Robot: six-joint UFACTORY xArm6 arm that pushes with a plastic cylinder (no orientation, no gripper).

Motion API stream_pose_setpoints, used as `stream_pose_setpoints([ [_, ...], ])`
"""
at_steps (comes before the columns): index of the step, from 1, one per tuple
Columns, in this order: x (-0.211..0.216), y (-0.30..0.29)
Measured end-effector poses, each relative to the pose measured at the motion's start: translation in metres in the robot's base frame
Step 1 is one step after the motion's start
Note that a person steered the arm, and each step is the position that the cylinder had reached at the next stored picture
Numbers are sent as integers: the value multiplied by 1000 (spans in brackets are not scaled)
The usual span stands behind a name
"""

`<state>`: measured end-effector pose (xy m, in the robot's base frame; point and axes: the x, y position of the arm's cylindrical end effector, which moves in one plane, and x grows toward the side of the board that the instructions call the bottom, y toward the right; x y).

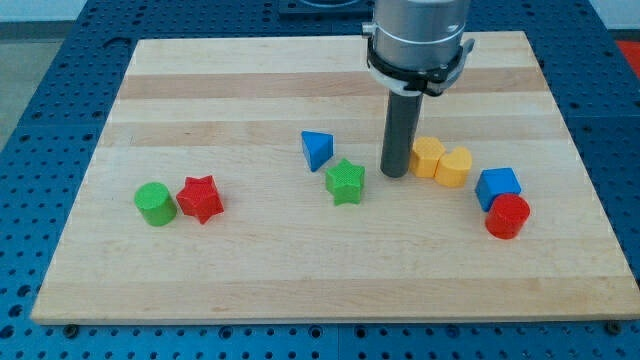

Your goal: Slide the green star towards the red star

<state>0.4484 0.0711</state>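
The green star (345, 182) is seen flat near the middle of the surface (250, 270), with no long axis. My tip (395, 174) stands just to its right; no hand is fitted. The red star (200, 198) lies far left, touching a green cylinder (155, 204); a blue triangle (316, 150) sits just above-left of the green star.

This looks like a robotics lab: a pale wooden tabletop (200, 70) sits on a blue perforated bench (40, 60) filling the frame's edges, with a grey robot arm (417, 35) at top centre.
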Motion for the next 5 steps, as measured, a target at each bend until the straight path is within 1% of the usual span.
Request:
stream_pose_setpoints([
  [1, 7, -12],
  [2, 15, -39],
  [3, 16, -83],
  [4, 17, -113],
  [5, 17, -98],
])
